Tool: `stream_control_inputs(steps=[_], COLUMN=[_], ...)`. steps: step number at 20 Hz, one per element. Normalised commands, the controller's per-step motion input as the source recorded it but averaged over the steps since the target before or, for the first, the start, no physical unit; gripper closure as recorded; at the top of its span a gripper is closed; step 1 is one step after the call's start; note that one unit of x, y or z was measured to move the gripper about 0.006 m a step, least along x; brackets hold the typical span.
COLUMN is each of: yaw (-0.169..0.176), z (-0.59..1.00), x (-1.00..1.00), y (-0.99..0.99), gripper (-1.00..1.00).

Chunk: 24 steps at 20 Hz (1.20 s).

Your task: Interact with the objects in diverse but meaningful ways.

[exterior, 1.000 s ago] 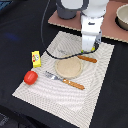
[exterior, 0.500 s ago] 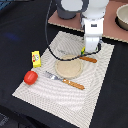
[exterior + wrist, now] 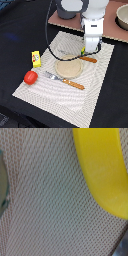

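The worktop (image 3: 20,30) is dark and flat. On it lies a big pale mat (image 3: 95,95), woven and bumpy like a net. The white robot arm (image 3: 92,30) is smooth and chunky, and it stands over the far side of the mat. Its fingers are low by the mat, but I cannot tell if they are spread or pressed together.

A round tan plate (image 3: 68,68) sits in the middle of the mat. A fork (image 3: 65,80) with a wooden handle lies touching its near edge. The wrist view shows a curved, smooth yellow banana (image 3: 102,170) lying on the mat. A round red tomato (image 3: 30,77) sits at the mat's edge near the worktop's left side. A small boxy yellow block (image 3: 36,58) stands just off the mat, behind the tomato.
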Motion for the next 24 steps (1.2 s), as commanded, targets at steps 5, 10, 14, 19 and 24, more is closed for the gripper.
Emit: stream_control_inputs(steps=[5,10,14,19,24], yaw=[0.024,0.012,0.000,0.000,-0.009], z=[-0.03,-0.01,0.00,-0.03,0.30], x=[0.21,0.32,0.40,0.39,0.22], y=[0.01,0.05,0.06,0.04,0.01], gripper=[1.00,1.00,1.00,1.00,1.00])
